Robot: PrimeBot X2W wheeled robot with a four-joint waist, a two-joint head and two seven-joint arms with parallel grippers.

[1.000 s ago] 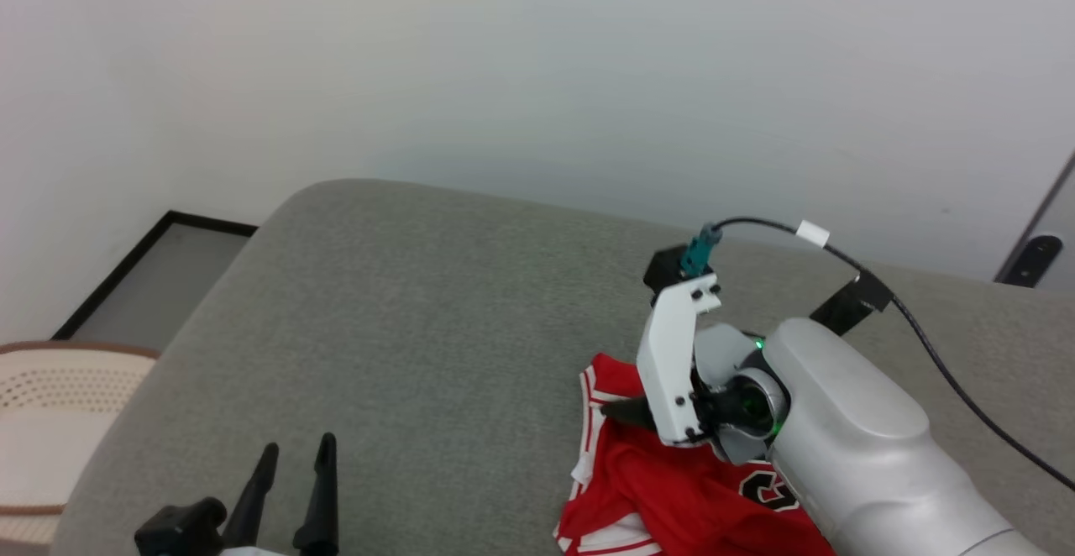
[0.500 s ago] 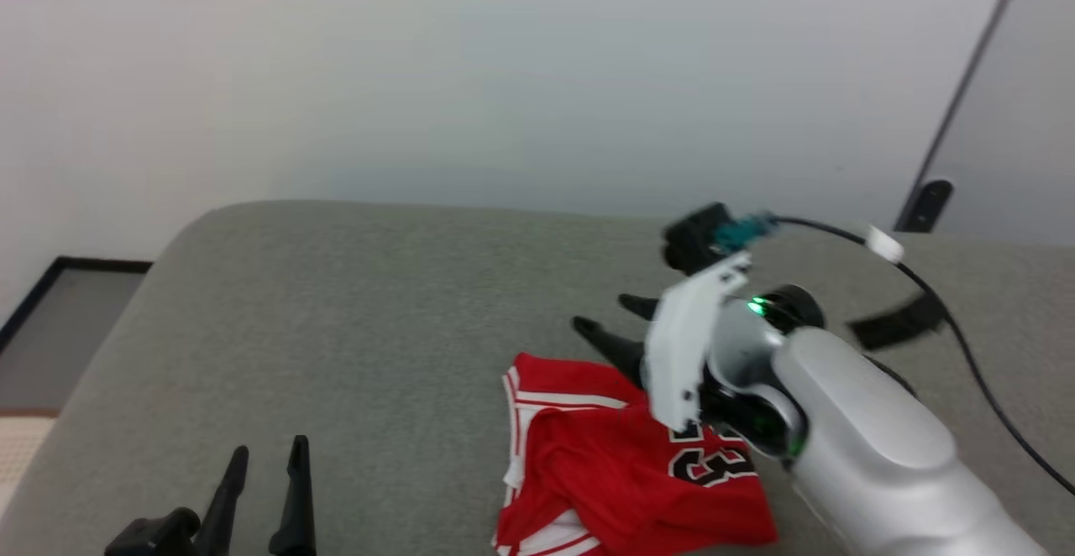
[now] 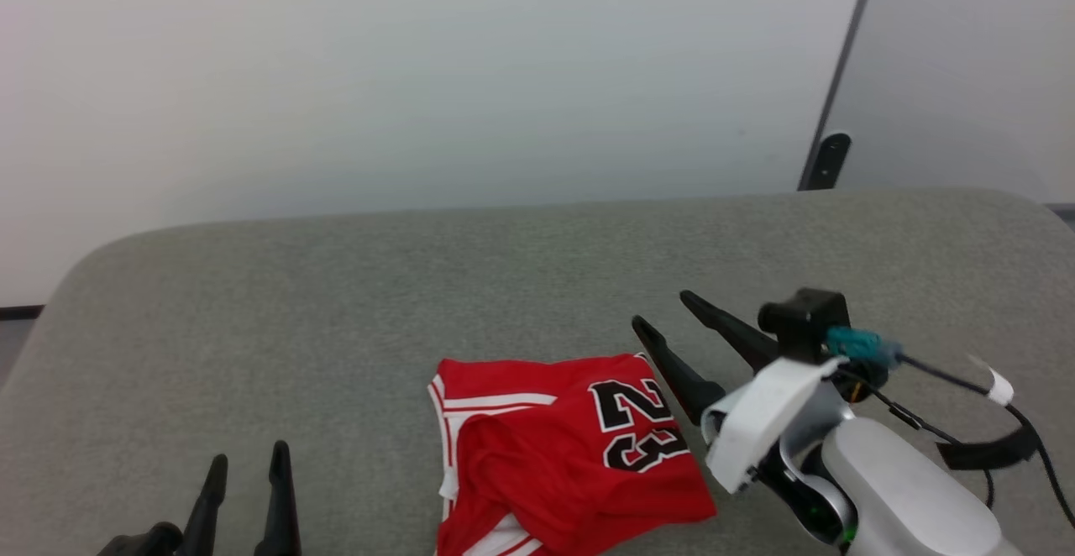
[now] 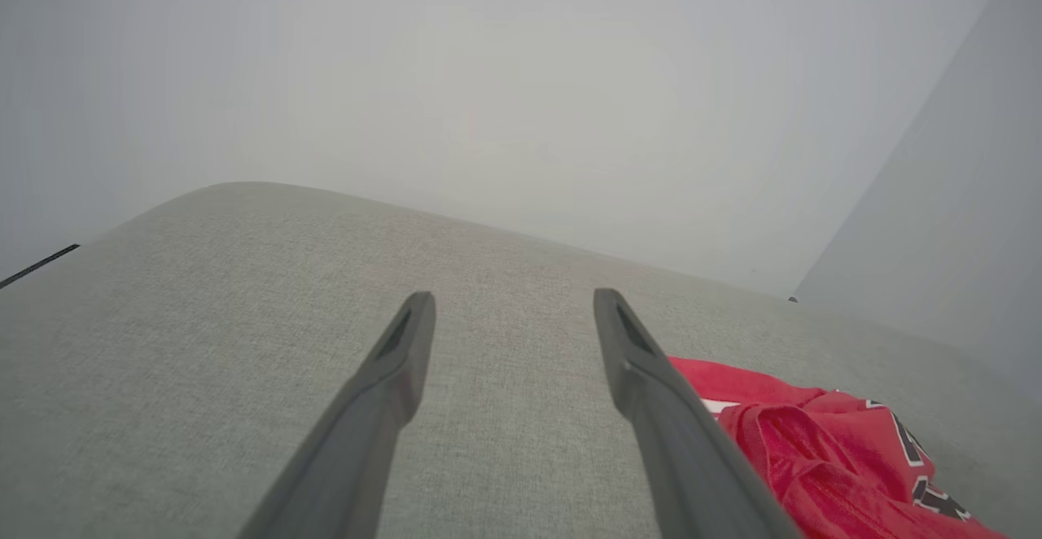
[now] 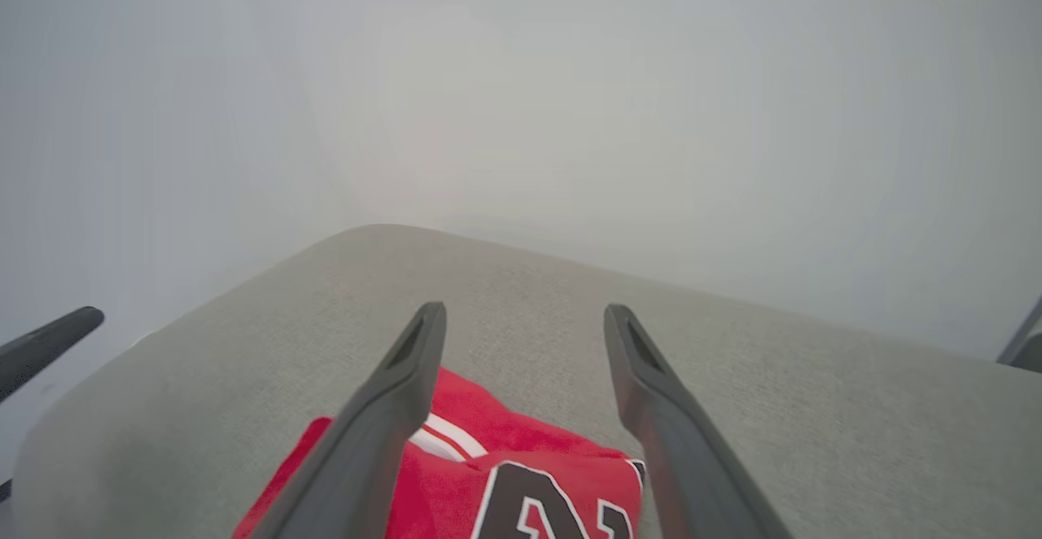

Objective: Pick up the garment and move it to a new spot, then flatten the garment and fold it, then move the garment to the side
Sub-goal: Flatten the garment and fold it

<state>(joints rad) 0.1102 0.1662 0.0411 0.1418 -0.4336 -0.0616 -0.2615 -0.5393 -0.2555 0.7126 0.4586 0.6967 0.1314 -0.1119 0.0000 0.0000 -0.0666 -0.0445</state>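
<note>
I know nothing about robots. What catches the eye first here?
A bright red soft-fabric shirt with white striped trim and a black 23 lies bunched on the grey cloth-covered surface. The right gripper, two long dark fingers spread open, sits at its right side; the left gripper, also open, is at lower left.

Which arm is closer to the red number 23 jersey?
Right. The right end effector is beside the red jersey's right edge; the left end effector is well off to its left.
</note>
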